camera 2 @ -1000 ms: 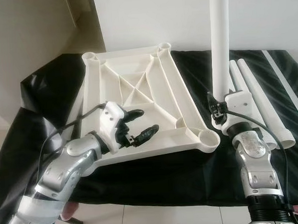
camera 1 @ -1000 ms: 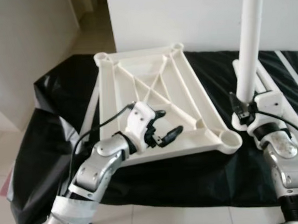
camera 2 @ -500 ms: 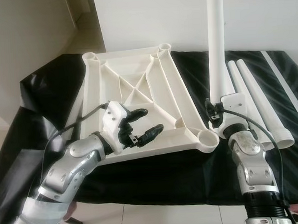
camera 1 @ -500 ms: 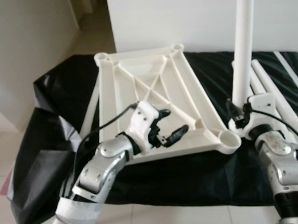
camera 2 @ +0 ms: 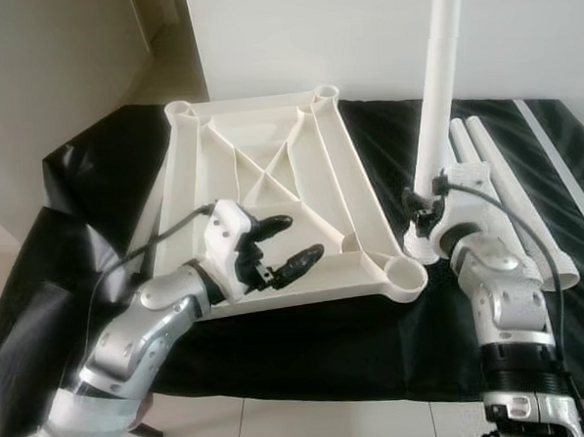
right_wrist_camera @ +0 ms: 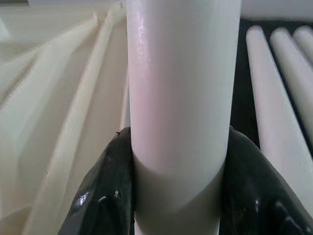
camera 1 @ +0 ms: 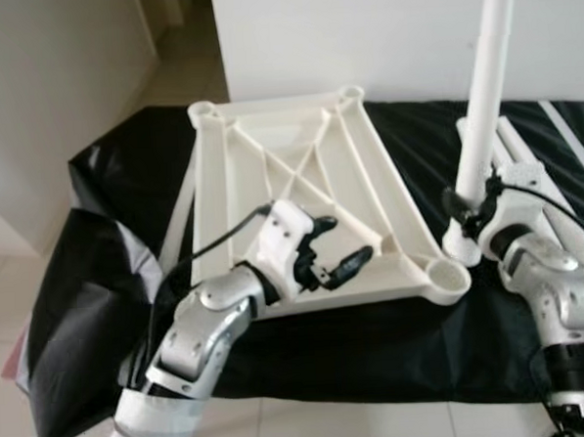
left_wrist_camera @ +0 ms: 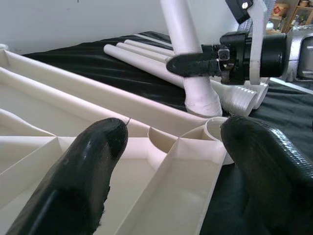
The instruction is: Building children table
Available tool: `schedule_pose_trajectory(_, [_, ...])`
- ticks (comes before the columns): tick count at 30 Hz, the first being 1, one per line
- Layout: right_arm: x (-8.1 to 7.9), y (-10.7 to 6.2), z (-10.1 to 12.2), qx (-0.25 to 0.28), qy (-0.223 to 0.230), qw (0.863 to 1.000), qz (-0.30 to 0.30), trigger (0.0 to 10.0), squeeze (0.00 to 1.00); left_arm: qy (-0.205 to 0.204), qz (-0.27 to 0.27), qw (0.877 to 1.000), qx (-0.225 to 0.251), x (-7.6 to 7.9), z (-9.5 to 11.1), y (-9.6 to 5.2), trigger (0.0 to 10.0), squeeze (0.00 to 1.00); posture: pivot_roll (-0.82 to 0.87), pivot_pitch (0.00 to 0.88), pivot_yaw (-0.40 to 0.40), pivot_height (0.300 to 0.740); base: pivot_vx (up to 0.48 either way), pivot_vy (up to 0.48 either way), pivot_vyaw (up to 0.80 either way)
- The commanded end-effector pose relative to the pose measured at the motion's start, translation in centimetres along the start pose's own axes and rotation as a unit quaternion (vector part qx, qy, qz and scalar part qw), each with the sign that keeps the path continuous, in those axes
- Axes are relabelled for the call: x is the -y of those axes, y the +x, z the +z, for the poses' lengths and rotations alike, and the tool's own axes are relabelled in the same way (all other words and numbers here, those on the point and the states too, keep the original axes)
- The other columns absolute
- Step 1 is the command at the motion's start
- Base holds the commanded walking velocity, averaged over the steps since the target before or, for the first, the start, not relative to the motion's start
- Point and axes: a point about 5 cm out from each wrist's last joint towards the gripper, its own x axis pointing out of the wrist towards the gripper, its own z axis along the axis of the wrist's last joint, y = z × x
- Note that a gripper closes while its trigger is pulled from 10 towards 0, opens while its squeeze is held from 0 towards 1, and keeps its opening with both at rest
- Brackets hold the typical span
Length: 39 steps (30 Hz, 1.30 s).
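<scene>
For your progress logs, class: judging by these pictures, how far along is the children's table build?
Done: the tabletop lies underside up on the black cloth.

In hand: the right gripper holds one leg upright beside the near corner socket, not yet seated. The left gripper hovers open over the frame.

Left: seating this leg and fitting the spare legs.
</scene>
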Motion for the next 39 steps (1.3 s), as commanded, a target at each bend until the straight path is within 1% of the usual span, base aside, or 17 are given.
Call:
schedule_pose_trajectory(1, [0.9, 0.1, -0.2, -0.038, 0.014, 0.999, -0.006, 10.0, 0.0, -0.004, -0.003, 1.0, 0.002, 0.1, 0.1, -0.2, 10.0, 0.0, -0.03, 0.045, -0.016, 0.74, 0.0, 0.0, 0.0])
schedule_pose_trajectory(2, [0.9, 0.1, -0.2, -0.038, 0.014, 0.999, -0.006, 10.0, 0.0, -0.004, -0.003, 1.0, 0.002, 0.1, 0.1, -0.2, 10.0, 0.0, -0.03, 0.045, -0.016, 0.74, 0.0, 0.0, 0.0])
schedule_pose_trajectory(4, [2.0, 0.2, 0.3, -0.096, 0.034, 0.995, -0.019, 10.0, 0.0, -0.006, -0.003, 1.0, 0.002, 0.2, 0.0, -0.2, 10.0, 0.0, -0.03, 0.048, -0.024, 0.74, 0.0, 0.0, 0.0])
schedule_pose_trajectory(5, [2.0, 0.2, 0.3, -0.096, 0.034, 0.995, -0.019, 10.0, 0.0, -0.006, -0.003, 1.0, 0.002, 0.2, 0.0, -0.2, 10.0, 0.0, -0.03, 0.048, -0.024, 0.74, 0.0, 0.0, 0.0])
schedule_pose_trajectory(8, [2.7, 0.0, 0.8, -0.124, 0.02, 0.992, -0.031, 10.0, 0.0, -0.006, -0.002, 1.0, 0.001, 0.1, -0.1, -0.4, 10.0, 0.0, -0.03, 0.049, -0.025, 0.74, 0.0, 0.0, 0.0])
schedule_pose_trajectory(11, [3.2, -0.5, 0.6, -0.171, 0.05, 0.984, -0.018, 10.0, 0.0, -0.011, 0.004, 1.0, 0.001, -0.1, -0.2, -0.5, 10.0, 0.0, -0.05, 0.053, -0.03, 0.74, 0.0, 0.0, 0.0])
schedule_pose_trajectory(12, [3.2, -0.5, 0.6, -0.171, 0.05, 0.984, -0.018, 10.0, 0.0, -0.011, 0.004, 1.0, 0.001, -0.1, -0.2, -0.5, 10.0, 0.0, -0.05, 0.053, -0.03, 0.74, 0.0, 0.0, 0.0])
schedule_pose_trajectory(13, [3.3, -0.6, 0.2, -0.194, 0.067, 0.979, -0.014, 10.0, 0.0, -0.013, 0.003, 1.0, 0.001, 0.0, -0.2, -0.5, 10.0, 0.0, -0.05, 0.053, -0.03, 0.74, 0.0, 0.0, 0.0])
schedule_pose_trajectory(14, [3.3, -0.6, 0.2, -0.194, 0.067, 0.979, -0.014, 10.0, 0.0, -0.013, 0.003, 1.0, 0.001, 0.0, -0.2, -0.5, 10.0, 0.0, -0.05, 0.053, -0.03, 0.74, 0.0, 0.0, 0.0])
schedule_pose_trajectory(16, [3.3, -0.7, -0.2, -0.223, 0.088, 0.971, -0.012, 10.0, 0.0, -0.016, 0.0, 1.0, 0.002, 0.2, -0.3, -0.3, 10.0, 0.0, -0.05, 0.055, -0.027, 0.74, 0.0, 0.0, 0.0])
schedule_pose_trajectory(17, [3.3, -0.7, -0.2, -0.223, 0.088, 0.971, -0.012, 10.0, 0.0, -0.016, 0.0, 1.0, 0.002, 0.2, -0.3, -0.3, 10.0, 0.0, -0.05, 0.055, -0.027, 0.74, 0.0, 0.0, 0.0])
schedule_pose_trajectory(18, [3.5, -0.7, -0.8, -0.249, 0.101, 0.963, -0.015, 10.0, 0.0, -0.018, -0.002, 1.0, 0.004, 0.3, -0.2, -0.2, 10.0, 0.0, -0.06, 0.057, -0.025, 0.74, 0.0, 0.0, 0.0])
schedule_pose_trajectory(29, [3.8, -0.9, -1.3, -0.265, 0.088, 0.96, -0.019, 10.0, 0.0, -0.019, -0.003, 1.0, 0.003, 0.3, -0.2, -0.2, 10.0, 0.0, -0.06, 0.063, -0.023, 0.74, 0.0, 0.0, 0.0])
schedule_pose_trajectory(30, [3.8, -0.9, -1.3, -0.265, 0.087, 0.96, -0.017, 10.0, 0.27, -0.02, -0.002, 1.0, 0.004, 0.3, -0.2, -0.2, 10.0, 0.0, -0.05, 0.066, -0.026, 0.74, 0.0, 0.0, 0.0])
schedule_pose_trajectory(31, [3.8, -0.9, -1.4, -0.264, 0.088, 0.961, -0.014, 10.0, 1.0, -0.022, -0.001, 1.0, 0.005, 0.3, -0.1, -0.2, 10.0, 0.0, -0.05, 0.069, -0.025, 0.74, 0.0, 0.0, 0.0])
schedule_pose_trajectory(35, [3.8, -0.8, -1.4, -0.263, 0.094, 0.96, -0.014, 10.0, 1.0, -0.028, 0.003, 1.0, 0.009, 0.3, 0.0, -0.3, 10.0, 0.0, -0.05, 0.072, -0.026, 0.74, 0.0, 0.0, 0.0])
schedule_pose_trajectory(39, [3.5, -0.3, -0.9, -0.228, 0.077, 0.971, -0.008, 10.0, 1.0, -0.042, 0.005, 0.999, 0.02, 0.3, 0.4, -0.2, 10.0, 0.0, -0.04, 0.079, -0.029, 0.74, 0.0, 0.0, 0.0])
